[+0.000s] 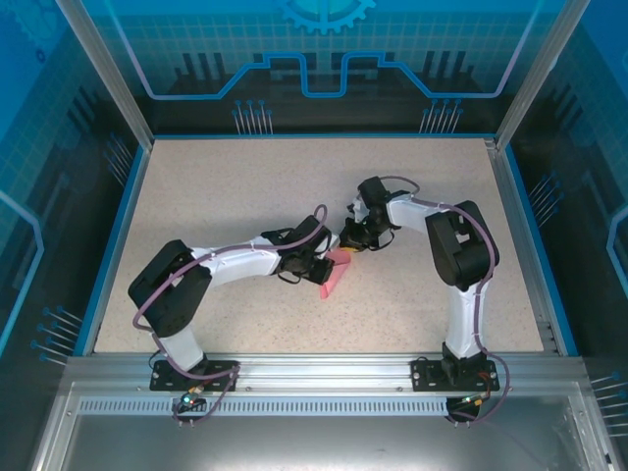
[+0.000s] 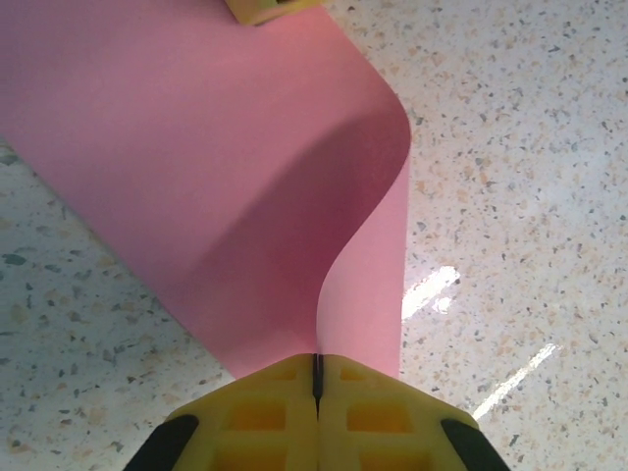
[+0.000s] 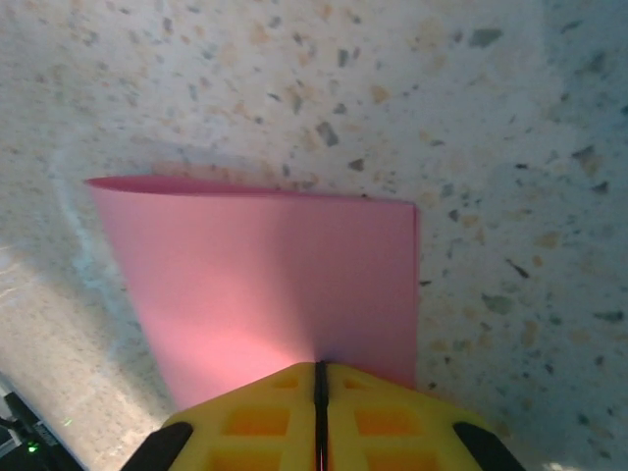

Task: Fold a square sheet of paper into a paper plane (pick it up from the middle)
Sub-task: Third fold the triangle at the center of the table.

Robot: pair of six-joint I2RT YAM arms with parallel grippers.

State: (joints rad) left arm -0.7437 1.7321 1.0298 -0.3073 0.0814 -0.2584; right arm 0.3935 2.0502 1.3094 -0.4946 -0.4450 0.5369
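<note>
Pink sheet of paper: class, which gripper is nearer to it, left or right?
Neither; both hold it. The left gripper is shut on one edge of the curled square sheet of paper; the right gripper is shut on the opposite edge.

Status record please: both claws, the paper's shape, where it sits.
left claw: shut, pinching one end of the sheet
right claw: shut, pinching the other end of the same sheet
square sheet of paper: pink, bowed in a soft curve between the claws
fold progress: no sharp crease visible
location: near the middle of the table
</note>
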